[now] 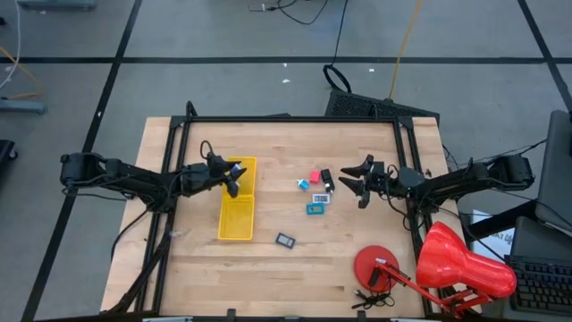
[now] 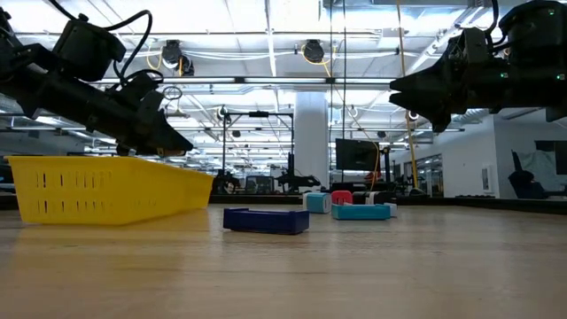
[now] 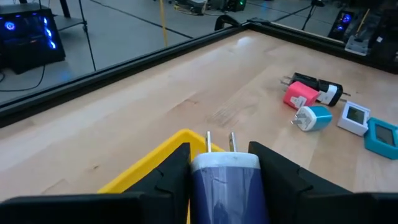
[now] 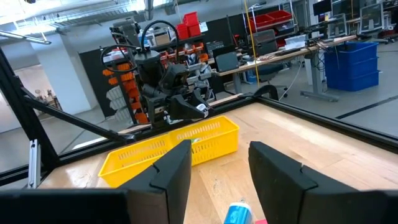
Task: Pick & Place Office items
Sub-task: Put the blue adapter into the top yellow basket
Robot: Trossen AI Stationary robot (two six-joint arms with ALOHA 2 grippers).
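My left gripper (image 1: 234, 179) hovers over the far end of the long yellow tray (image 1: 238, 210) and is shut on a purple plug-in charger (image 3: 225, 180) with two metal prongs. On the table's right half, my right gripper (image 1: 349, 178) stands open and empty above the wood. It points at a cluster lying flat on the table: a pink-red piece (image 1: 315, 176), a black one (image 1: 327, 177), a blue-and-white one (image 1: 304, 184), a white one (image 1: 320, 198) and a teal one (image 1: 315, 209). A dark flat rectangle (image 1: 285, 240) lies nearer the front. My left gripper pinches the purple charger by its two opposite sides (image 3: 198, 180) between its two fingers. The prong end (image 3: 219, 142) sticks out past the fingertips. The fingers come from the table's left, nearly level and tipped slightly down. The charger is lifted clear above the tray's far end.
A large red desk lamp (image 1: 451, 264) with a round base (image 1: 377, 266) fills the near right corner. Black frame rails (image 1: 295, 119) run along the table's far and side edges. Bare wood lies between the tray and the cluster.
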